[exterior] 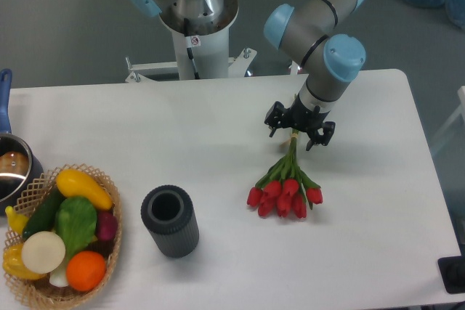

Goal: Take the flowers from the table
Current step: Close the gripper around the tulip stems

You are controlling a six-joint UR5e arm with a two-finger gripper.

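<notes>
The flowers [285, 188] lie on the white table [378, 179], right of centre: red tulip heads point toward the front, green stems run back to a pale band. My gripper [298, 134] hangs over the stem end at the band. Its black fingers are spread, one on each side of the stems, so it is open. The stem tips show just behind the gripper.
A dark grey ribbed cylinder [170, 221] stands left of the flowers. A wicker basket of vegetables [59, 236] sits at the front left corner. A metal pot [11, 168] is at the left edge. The robot's base [196, 30] is behind the table.
</notes>
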